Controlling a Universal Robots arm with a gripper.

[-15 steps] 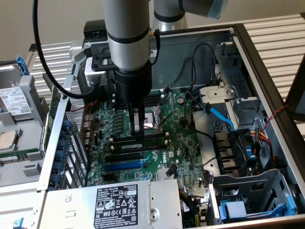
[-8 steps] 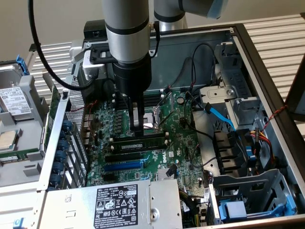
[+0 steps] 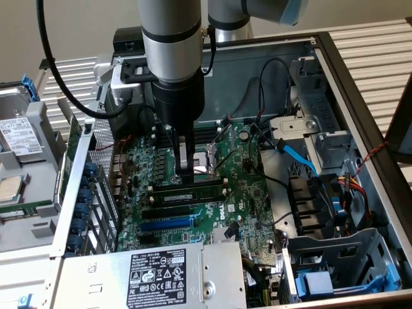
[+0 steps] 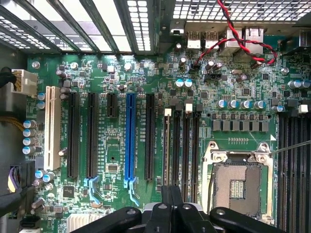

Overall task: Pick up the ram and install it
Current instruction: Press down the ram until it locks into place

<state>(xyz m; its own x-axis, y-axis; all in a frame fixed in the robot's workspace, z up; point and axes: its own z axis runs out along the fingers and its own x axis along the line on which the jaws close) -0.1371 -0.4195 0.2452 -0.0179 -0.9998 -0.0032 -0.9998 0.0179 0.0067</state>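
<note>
The claw [image 3: 185, 172] stands straight down over the middle of the motherboard [image 3: 225, 206], its fingers pressed together (no gap between them that I can see) with their tips right at the top edge of the ram [image 3: 187, 188]. Whether they pinch that edge or merely press on it I cannot tell.

The ram is a long, thin, dark stick with a greenish-black face, standing on edge in a memory slot and running across the board from the exterior view's left to its right. It sits directly under the claw, which meets it about midway along its length. Just on the far side of it lies the open processor socket [image 3: 205, 156] with its metal frame; on the near side run one bare black slot [image 3: 168, 210] and then the long blue slot [image 3: 168, 224].

In the wrist view the ram [image 4: 167, 150] shows as a narrow dark edge reaching down to the closed fingertips [image 4: 171, 204], beside the blue slot [image 4: 129, 138] and the socket [image 4: 238, 182].
</note>
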